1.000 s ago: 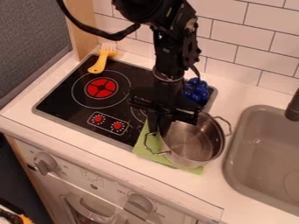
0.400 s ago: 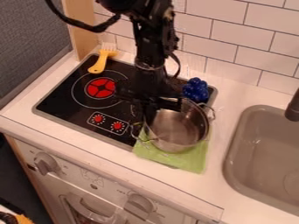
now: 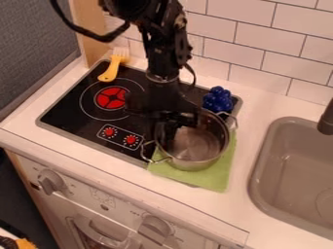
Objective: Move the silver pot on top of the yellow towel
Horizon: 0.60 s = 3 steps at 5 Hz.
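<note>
Pot point(image 3: 203, 154), round, smooth silver metal with looped wire handles, sits over the flat green towel point(image 3: 211, 180), hiding its far part. My black gripper point(image 3: 166, 135) is at the pot's left rim; I cannot tell whether it is open or closed. Knobbly blue grapes point(image 3: 218, 99) lie beyond. Right edge cuts off the grey sink point(image 3: 263, 187).

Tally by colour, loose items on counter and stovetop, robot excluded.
Silver: 1, the pot
Green: 1, the towel
Blue: 1, the bumpy toy
Yellow: 1, the brush, pale at its bristle end
Total: 4
</note>
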### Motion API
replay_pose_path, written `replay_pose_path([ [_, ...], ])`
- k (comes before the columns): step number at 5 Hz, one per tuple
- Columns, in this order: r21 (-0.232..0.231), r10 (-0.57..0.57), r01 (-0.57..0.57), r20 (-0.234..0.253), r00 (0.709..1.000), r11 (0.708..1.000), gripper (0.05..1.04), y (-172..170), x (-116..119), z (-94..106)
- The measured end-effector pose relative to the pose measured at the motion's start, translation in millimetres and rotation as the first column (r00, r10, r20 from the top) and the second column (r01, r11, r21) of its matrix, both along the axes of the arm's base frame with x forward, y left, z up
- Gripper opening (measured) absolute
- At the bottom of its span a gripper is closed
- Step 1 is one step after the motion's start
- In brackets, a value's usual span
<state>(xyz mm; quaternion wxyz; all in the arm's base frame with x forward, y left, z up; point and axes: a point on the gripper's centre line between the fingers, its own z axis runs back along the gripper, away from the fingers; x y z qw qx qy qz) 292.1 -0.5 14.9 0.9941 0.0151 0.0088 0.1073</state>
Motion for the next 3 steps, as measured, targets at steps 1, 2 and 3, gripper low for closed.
replay_pose_path([
  [1,0.027,-0.049,0.050,-0.011,0.999,0.998,0.862,-3,3,7.5],
  [2,0.068,-0.096,0.091,0.066,0.993,0.994,1.011,-2,6,43.8],
  [3,0.058,-0.133,0.128,0.106,0.985,0.990,1.007,-5,6,54.5],
])
